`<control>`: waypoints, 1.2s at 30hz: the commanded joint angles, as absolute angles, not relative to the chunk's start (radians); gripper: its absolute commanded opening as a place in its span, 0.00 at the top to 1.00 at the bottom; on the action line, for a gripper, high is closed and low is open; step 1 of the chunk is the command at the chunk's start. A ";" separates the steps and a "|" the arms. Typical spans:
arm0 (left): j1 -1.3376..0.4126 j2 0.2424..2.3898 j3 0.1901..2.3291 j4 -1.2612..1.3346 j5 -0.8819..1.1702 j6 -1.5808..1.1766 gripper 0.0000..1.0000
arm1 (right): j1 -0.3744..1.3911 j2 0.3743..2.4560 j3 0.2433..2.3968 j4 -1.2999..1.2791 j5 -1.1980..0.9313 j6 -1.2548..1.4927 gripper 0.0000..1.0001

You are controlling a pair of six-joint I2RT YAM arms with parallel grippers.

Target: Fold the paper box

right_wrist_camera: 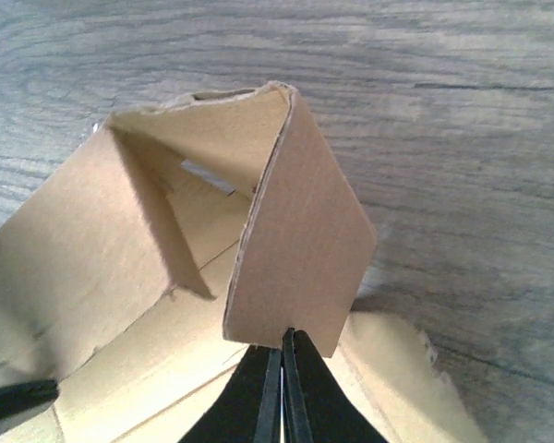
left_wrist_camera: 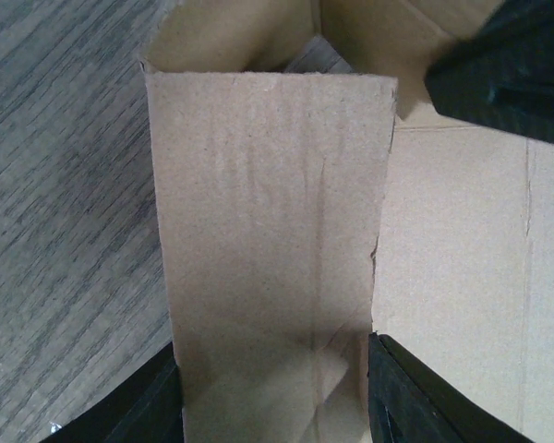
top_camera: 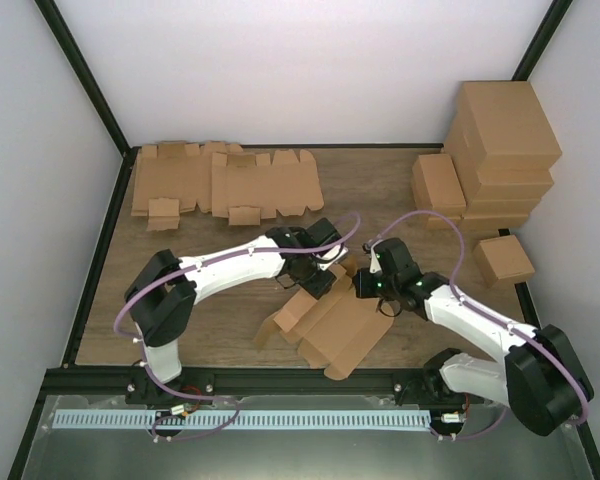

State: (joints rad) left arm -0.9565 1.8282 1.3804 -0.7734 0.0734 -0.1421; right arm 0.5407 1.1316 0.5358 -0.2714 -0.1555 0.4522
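Observation:
The paper box (top_camera: 332,322) is a brown cardboard piece, partly folded, on the wooden table between my arms. My left gripper (top_camera: 326,268) is at its far left end. In the left wrist view the left gripper (left_wrist_camera: 272,406) is closed on a raised flap (left_wrist_camera: 268,212), held between its fingers (left_wrist_camera: 425,401). My right gripper (top_camera: 364,286) is at the far right end. In the right wrist view the right gripper (right_wrist_camera: 283,374) is shut on the bottom edge of an upright flap (right_wrist_camera: 300,249) beside a raised side wall (right_wrist_camera: 83,240).
Flat brown die-cut sheets (top_camera: 220,180) lie at the back left. Folded boxes (top_camera: 500,150) are stacked at the back right, with one small box (top_camera: 503,258) nearer. A black frame rail (top_camera: 280,380) runs along the near edge.

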 commanded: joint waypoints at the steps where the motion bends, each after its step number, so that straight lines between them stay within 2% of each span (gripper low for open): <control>1: -0.945 1.842 1.400 -0.790 0.092 -0.152 0.51 | 0.577 1.080 0.537 -0.290 -0.192 0.498 0.99; 14: -0.943 1.845 1.409 -0.787 0.175 -0.135 0.51 | 0.613 1.061 0.419 -0.112 -0.372 0.558 0.99; 21: -0.944 1.835 1.407 -0.787 0.222 -0.129 0.51 | 0.615 1.069 0.367 -0.006 -0.402 0.580 0.98; 22: -0.945 1.832 1.405 -0.785 0.228 -0.126 0.50 | 0.615 1.068 0.367 -0.003 -0.396 0.579 0.96; 24: -0.945 1.833 1.402 -0.788 0.221 -0.124 0.50 | 0.615 1.064 0.378 -0.032 -0.355 0.573 0.83; 26: -0.944 1.839 1.404 -0.798 0.196 -0.124 0.50 | 0.615 1.041 0.388 -0.081 -0.295 0.569 0.81; 32: -0.944 1.841 1.402 -0.810 0.156 -0.118 0.50 | 0.615 0.850 0.396 -0.191 -0.225 0.565 0.58; 36: -0.944 1.845 1.409 -0.812 0.152 -0.114 0.50 | 0.615 0.766 0.429 -0.253 -0.185 0.559 0.50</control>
State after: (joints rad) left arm -0.9413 1.8290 1.3876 -0.7948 0.1658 -0.1268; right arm 0.6083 0.8284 0.3653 -0.1677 -0.2527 0.5678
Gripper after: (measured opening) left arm 0.496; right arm 0.468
